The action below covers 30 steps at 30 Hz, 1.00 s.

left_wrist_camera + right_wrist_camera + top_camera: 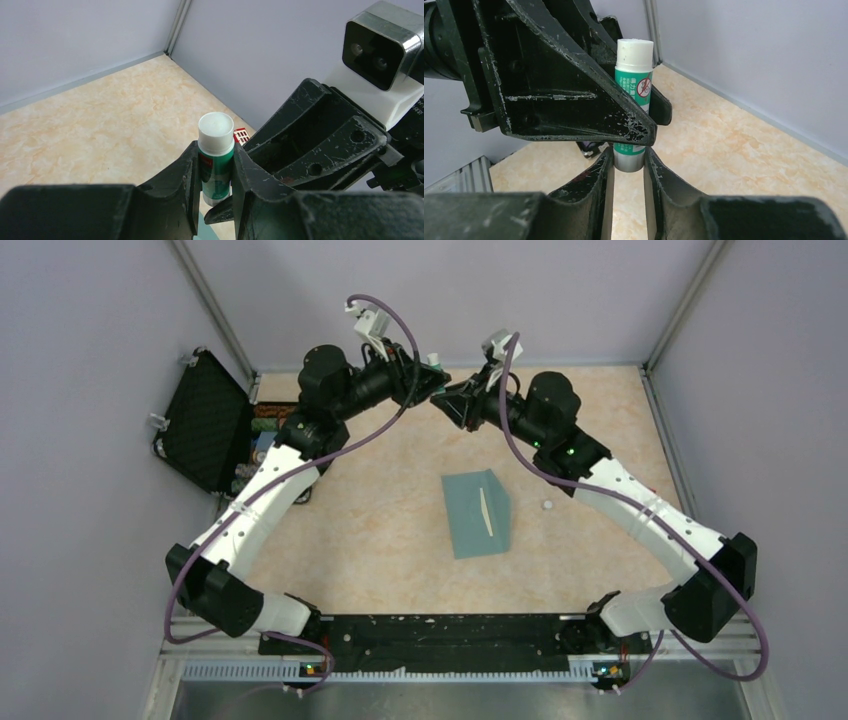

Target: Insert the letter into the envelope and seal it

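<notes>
Left gripper (215, 172) pinching glue stick (216, 135), right gripper (628, 155) clamped on its base — envelope (478, 512) well apart

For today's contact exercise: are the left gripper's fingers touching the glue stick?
Touching. The left wrist view shows the glue stick clamped between the left fingers, no gap either side.

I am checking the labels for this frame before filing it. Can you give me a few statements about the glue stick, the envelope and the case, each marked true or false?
The left gripper clamps a green-and-white glue stick. True.
The right gripper holds the envelope in the air. False: the envelope lies flat on the table, and the right gripper's fingers flank the glue stick's lower end.
Both grippers meet at the one glue stick. True.
The black case is closed. False: its lid stands open.
</notes>
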### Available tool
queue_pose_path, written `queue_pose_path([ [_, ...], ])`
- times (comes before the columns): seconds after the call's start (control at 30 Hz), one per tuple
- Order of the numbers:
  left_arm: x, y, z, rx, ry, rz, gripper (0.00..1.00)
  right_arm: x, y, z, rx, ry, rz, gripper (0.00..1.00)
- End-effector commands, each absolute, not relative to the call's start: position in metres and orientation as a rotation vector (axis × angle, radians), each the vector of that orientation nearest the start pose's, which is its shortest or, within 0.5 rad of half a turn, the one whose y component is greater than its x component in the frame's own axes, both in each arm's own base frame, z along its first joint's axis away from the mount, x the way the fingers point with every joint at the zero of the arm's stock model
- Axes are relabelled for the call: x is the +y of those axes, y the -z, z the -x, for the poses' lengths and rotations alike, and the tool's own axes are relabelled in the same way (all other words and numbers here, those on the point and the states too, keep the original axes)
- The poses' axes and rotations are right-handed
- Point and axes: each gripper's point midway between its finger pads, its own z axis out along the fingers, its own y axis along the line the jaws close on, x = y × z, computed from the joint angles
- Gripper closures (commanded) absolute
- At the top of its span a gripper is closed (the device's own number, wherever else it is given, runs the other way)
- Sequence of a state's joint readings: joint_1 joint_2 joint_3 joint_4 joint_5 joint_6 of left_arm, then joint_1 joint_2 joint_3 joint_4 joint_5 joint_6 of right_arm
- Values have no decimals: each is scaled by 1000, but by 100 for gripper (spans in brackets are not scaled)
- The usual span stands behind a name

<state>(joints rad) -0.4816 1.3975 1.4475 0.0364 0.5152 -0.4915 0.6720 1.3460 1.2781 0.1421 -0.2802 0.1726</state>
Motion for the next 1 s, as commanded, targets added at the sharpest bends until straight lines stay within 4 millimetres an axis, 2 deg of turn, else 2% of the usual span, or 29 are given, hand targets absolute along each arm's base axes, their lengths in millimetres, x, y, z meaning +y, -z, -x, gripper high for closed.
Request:
queue_pose_path([
  [0.0, -288, -467, -321, 1439, 1158, -456, 100, 329, -425, -316, 1349, -909, 602, 84],
  [0.07, -288, -466, -321, 1440, 1161, -460, 100, 330, -427, -314, 1335, -914, 615, 99],
  [0.17, -290, -465, -317, 1433, 1175, -491, 100, 328, -434, -302, 1295, -943, 684, 100],
  [0.23, -293, -467, -308, 1401, 1219, -570, 100, 321, -437, -281, 1243, -1038, 773, 100],
  [0.27, -297, -466, -298, 1382, 1270, -639, 100, 316, -441, -268, 1203, -1100, 824, 100],
  [0.4, -307, -462, -257, 1340, 1483, -880, 100, 306, -432, -215, 1154, -1419, 1072, 100],
  [0.47, -308, -459, -252, 1348, 1512, -913, 100, 303, -426, -192, 1138, -1543, 1199, 100],
  [0.5, -308, -457, -250, 1345, 1514, -931, 100, 301, -422, -188, 1144, -1572, 1222, 98],
  [0.57, -308, -456, -251, 1348, 1500, -935, 100, 301, -418, -189, 1144, -1557, 1215, 93],
  [0.67, -307, -458, -262, 1359, 1442, -881, 100, 301, -423, -206, 1157, -1452, 1120, 75],
  [0.77, -302, -462, -285, 1386, 1317, -757, 100, 295, -414, -247, 1315, -1212, 930, 48],
  [0.83, -295, -471, -299, 1397, 1223, -642, 100, 279, -395, -281, 1462, -867, 753, 43],
  [0.9, -289, -480, -307, 1397, 1139, -554, 100, 258, -383, -299, 1460, -612, 654, 38],
  [0.97, -290, -485, -309, 1400, 1114, -504, 100, 258, -392, -297, 1395, -615, 626, 40],
])
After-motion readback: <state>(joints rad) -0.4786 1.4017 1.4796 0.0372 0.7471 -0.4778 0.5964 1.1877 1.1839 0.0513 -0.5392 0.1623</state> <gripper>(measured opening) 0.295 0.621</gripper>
